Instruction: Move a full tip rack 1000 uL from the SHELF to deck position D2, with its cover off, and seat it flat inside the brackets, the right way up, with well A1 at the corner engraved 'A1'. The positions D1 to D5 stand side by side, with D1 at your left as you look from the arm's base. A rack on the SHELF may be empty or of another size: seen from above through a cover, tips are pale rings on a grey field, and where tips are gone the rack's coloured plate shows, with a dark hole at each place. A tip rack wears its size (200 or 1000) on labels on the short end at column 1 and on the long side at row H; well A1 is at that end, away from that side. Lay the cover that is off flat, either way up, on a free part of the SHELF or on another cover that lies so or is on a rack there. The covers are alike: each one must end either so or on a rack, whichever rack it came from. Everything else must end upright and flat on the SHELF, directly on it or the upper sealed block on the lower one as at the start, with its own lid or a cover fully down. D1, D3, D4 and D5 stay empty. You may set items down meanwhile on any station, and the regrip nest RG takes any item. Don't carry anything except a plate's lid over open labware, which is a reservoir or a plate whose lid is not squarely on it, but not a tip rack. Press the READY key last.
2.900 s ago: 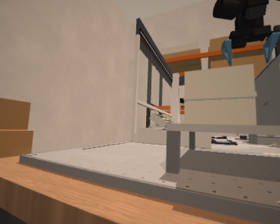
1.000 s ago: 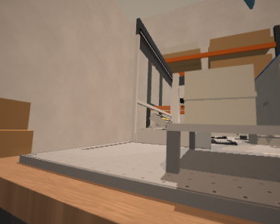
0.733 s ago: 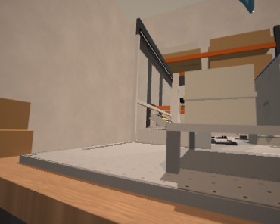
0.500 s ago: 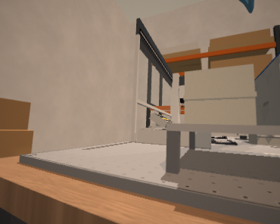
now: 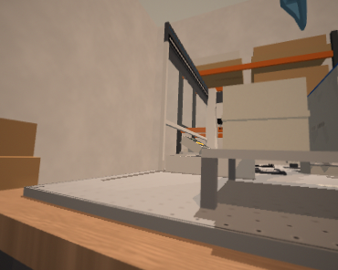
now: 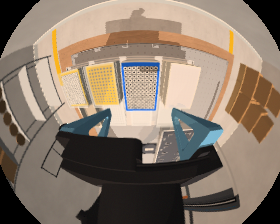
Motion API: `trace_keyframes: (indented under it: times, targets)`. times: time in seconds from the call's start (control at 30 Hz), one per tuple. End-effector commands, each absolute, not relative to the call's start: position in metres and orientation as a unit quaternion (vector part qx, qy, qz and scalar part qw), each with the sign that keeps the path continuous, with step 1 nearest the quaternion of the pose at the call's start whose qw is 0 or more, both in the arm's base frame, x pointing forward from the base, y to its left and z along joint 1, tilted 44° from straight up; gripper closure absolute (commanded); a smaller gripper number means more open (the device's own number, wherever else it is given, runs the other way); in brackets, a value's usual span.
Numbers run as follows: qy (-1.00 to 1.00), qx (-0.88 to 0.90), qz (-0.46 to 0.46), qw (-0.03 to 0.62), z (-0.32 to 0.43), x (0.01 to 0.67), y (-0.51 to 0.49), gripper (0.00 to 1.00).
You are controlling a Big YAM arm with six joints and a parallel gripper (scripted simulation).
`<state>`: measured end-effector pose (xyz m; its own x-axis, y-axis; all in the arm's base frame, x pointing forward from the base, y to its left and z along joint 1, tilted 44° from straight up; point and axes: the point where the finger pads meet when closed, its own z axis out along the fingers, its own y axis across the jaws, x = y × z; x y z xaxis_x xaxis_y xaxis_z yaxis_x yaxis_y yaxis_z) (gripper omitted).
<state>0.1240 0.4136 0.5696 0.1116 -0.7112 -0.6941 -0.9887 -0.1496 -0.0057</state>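
Observation:
In the wrist view I look down on the shelf from high above. A blue-framed tip rack (image 6: 139,86) lies in the middle, showing pale rings on a grey field. To its left stands a yellow-framed rack (image 6: 102,84), and further left a pale rack or plate (image 6: 72,88). To the right is a plain beige block (image 6: 184,86). My gripper (image 6: 141,111) is open and empty, its blue fingers spread below the blue rack in the picture, well above it. In the exterior view only one blue fingertip (image 5: 294,13) shows at the top right, above the shelf (image 5: 272,157).
In the exterior view beige stacked blocks (image 5: 264,114) and a grey, blue-edged item (image 5: 329,114) stand on the shelf, which rests on a grey leg (image 5: 208,182) over the perforated deck plate (image 5: 172,192). A wall is at the left. A standing rack with shelves shows at the wrist view's left edge (image 6: 18,106).

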Motion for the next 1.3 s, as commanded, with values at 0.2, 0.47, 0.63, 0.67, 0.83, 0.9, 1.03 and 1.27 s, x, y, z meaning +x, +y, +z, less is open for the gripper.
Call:
trace_keyframes:
  times: [0.2, 0.47, 0.63, 0.67, 0.83, 0.9, 1.03, 1.27]
  targets:
    - [0.596, -0.7, 0.291, 0.263, 0.575, 0.115, 0.417, 0.0]
    - [0.598, -0.701, 0.29, 0.26, 0.564, 0.115, 0.428, 0.0]
    - [0.599, -0.701, 0.289, 0.256, 0.554, 0.116, 0.438, 0.0]
    - [0.6, -0.702, 0.288, 0.255, 0.552, 0.116, 0.44, 0.0]
    - [0.601, -0.702, 0.288, 0.253, 0.547, 0.116, 0.445, 0.0]
    - [0.601, -0.702, 0.287, 0.251, 0.543, 0.116, 0.449, 0.0]
    - [0.601, -0.702, 0.287, 0.251, 0.538, 0.116, 0.453, 0.0]
    - [0.601, -0.702, 0.287, 0.251, 0.529, 0.114, 0.462, 0.0]
